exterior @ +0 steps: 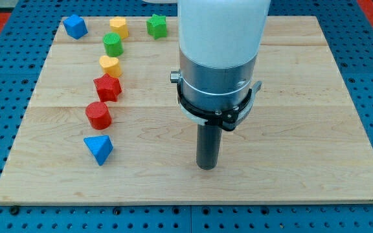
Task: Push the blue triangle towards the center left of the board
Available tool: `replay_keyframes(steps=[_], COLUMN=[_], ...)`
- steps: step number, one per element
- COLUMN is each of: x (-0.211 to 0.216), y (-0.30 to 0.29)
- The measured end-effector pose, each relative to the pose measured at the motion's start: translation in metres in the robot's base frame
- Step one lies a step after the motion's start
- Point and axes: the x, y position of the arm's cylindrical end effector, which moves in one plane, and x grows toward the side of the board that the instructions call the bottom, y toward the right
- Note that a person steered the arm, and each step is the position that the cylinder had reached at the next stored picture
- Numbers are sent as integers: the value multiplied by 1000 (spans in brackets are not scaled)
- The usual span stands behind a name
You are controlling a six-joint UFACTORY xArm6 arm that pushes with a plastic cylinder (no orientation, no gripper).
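One blue triangle [98, 149] is seen near the board's [290, 97] lower left, well apart from my tip [206, 167], which is set down on bare wood to its right, touching nothing. Just above the triangle, a red cylinder [98, 115] is found.

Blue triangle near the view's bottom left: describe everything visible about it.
The blue triangle is a small, solid, matte blue block that looks like painted wood, with a triangular top face and one corner pointing toward the view's bottom. It lies flat on the wooden board, touching nothing. The red cylinder sits just above it, apart. My tip stands well off to its right, not in contact.
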Motion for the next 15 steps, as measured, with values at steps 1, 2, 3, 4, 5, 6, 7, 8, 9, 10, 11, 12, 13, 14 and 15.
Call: replay_keyframes(steps=[1,2,3,4,5,6,7,8,9,10,11,12,13,14,15], x=[0,20,59,59,40,3,-24,-39,-39,33,57,37,-9,-70,-76], y=[0,8,6,-18,-126,-230,-319,-331,-330,-292,-217,-133,-143,-192,-206])
